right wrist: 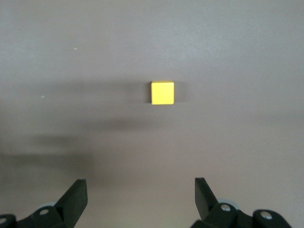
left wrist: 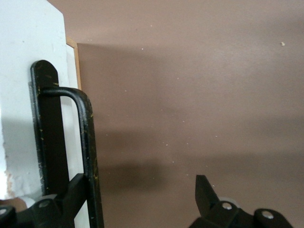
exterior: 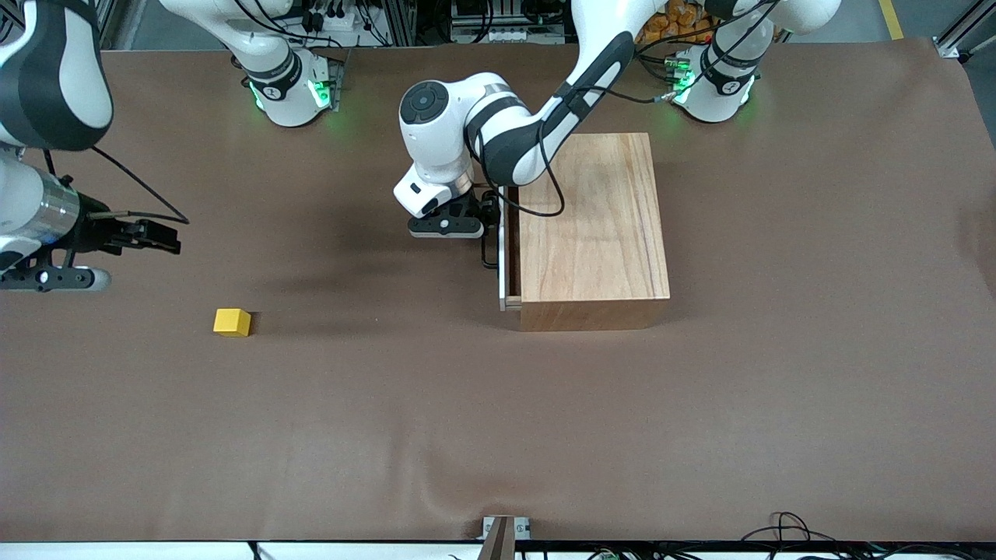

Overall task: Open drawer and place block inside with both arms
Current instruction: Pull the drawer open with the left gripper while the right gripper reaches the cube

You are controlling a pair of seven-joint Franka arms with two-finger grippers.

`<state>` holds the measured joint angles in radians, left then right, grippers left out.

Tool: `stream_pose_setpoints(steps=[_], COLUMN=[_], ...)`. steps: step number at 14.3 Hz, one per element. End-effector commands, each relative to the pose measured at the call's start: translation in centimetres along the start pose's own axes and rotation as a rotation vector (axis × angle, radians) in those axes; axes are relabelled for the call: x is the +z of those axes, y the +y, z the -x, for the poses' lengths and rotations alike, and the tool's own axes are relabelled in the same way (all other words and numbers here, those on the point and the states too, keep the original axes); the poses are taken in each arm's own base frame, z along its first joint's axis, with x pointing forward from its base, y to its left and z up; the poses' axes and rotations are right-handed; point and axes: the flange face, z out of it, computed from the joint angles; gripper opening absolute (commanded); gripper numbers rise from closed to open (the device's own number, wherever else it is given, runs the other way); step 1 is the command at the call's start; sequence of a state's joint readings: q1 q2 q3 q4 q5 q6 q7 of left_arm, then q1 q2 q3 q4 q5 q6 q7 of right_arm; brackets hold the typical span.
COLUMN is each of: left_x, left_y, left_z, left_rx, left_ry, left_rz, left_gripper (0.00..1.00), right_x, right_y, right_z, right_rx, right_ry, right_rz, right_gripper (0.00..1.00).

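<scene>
The left gripper is spread around the drawer handle; the right gripper, spread, hangs high and short of the block.

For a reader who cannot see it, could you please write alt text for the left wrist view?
The left hand is open around the black wire handle of the drawer, one finger against the handle and the other apart over the brown table. The white front panel fills one edge of the view.
</scene>
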<state>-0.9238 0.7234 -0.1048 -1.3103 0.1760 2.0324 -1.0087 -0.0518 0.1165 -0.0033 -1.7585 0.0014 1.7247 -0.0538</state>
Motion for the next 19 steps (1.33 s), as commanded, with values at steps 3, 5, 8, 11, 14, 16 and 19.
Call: stream_pose_setpoints(steps=[3, 5, 8, 11, 14, 16, 19], left_x=[0.0, 0.4, 1.0, 0.3, 0.0, -0.2, -0.1], left_y=[1.7, 2.3, 2.8, 3.2, 3.6, 3.9, 5.0], left_z=[0.5, 0.9, 1.4, 1.5, 1.6, 1.7, 2.5], left_rx=[-0.004, 0.004, 0.013, 0.016, 0.016, 0.016, 0.015], left_ry=[0.015, 0.022, 0.023, 0.032, 0.042, 0.048, 0.053], left_rz=[0.061, 0.075, 0.079, 0.099, 0.124, 0.140, 0.189], left_gripper=[1.00, 1.00, 1.00, 1.00, 1.00, 1.00, 1.00], right_x=[8.5, 11.9, 15.8, 20.8, 23.5, 24.8, 27.4], right_y=[3.8, 5.2, 4.0, 3.2, 3.1, 3.3, 3.7], right_z=[-4.1, -5.9, -7.2, -5.9, -4.7, -4.8, -4.7], right_rx=[-0.084, -0.152, -0.179, -0.185, -0.184, -0.178, -0.169], right_ry=[-0.006, 0.024, 0.045, 0.112, 0.171, 0.186, 0.153], right_rz=[-0.017, -0.020, -0.015, 0.001, 0.014, 0.017, 0.010], right_gripper=[1.00, 1.00, 1.00, 1.00, 1.00, 1.00, 1.00])
